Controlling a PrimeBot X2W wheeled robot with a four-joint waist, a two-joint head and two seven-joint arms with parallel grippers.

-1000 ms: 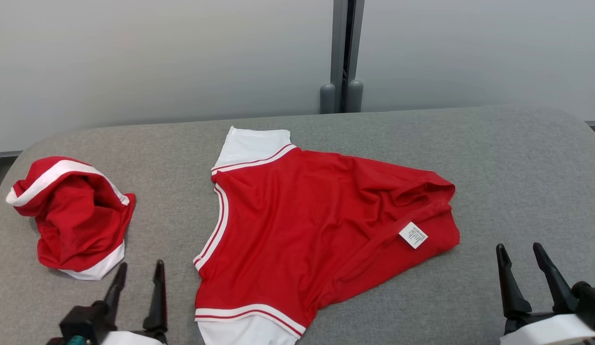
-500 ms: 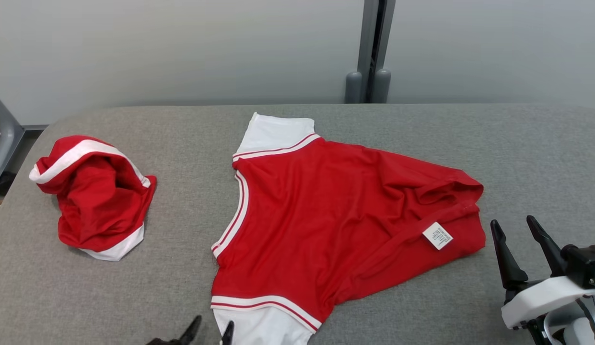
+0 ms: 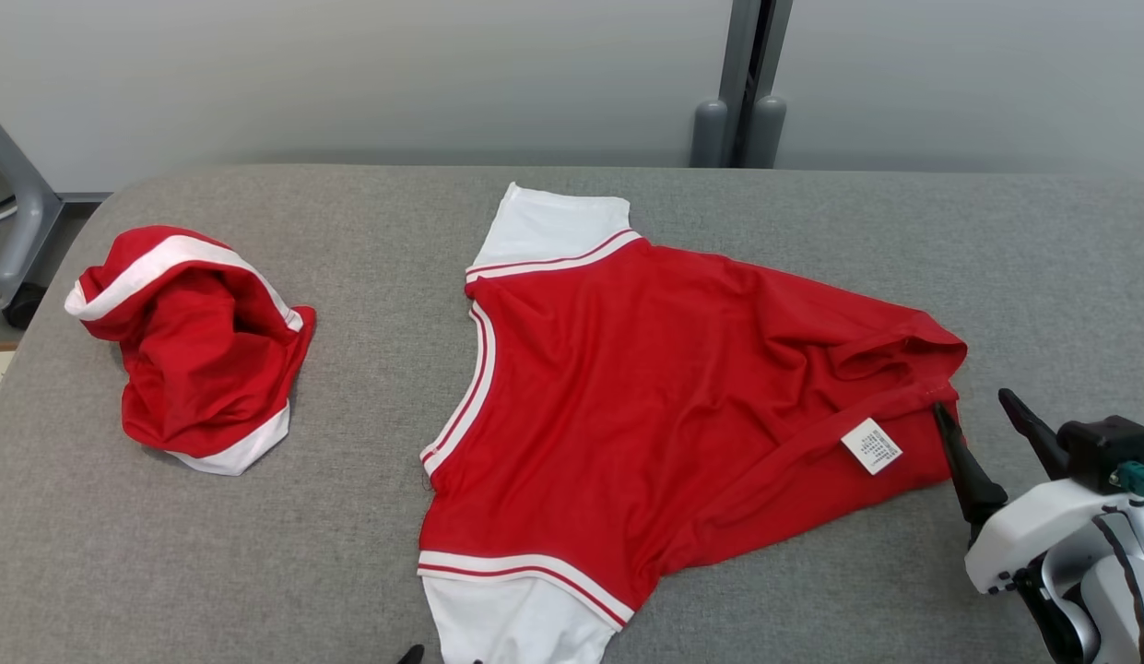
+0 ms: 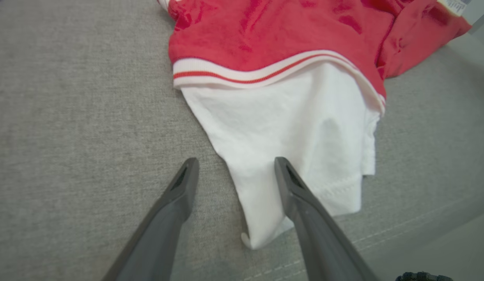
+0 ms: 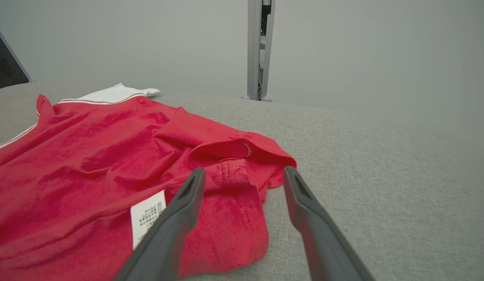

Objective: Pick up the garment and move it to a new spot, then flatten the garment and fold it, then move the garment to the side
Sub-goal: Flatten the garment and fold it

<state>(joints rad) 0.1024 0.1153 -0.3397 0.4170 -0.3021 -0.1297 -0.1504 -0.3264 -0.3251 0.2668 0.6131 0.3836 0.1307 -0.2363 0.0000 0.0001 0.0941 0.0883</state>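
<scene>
While both grippers gape wide and empty, the left gripper (image 4: 236, 160) brackets the near white sleeve (image 4: 296, 128) of the thin red jersey shirt (image 3: 664, 387) spread on the grey cloth-covered table (image 3: 811, 212). It looks limp, light and probably slippery. Pinch the sleeve cuff and, farther off, the rumpled hem corner (image 5: 234, 183) before the right gripper (image 5: 243, 169).
</scene>
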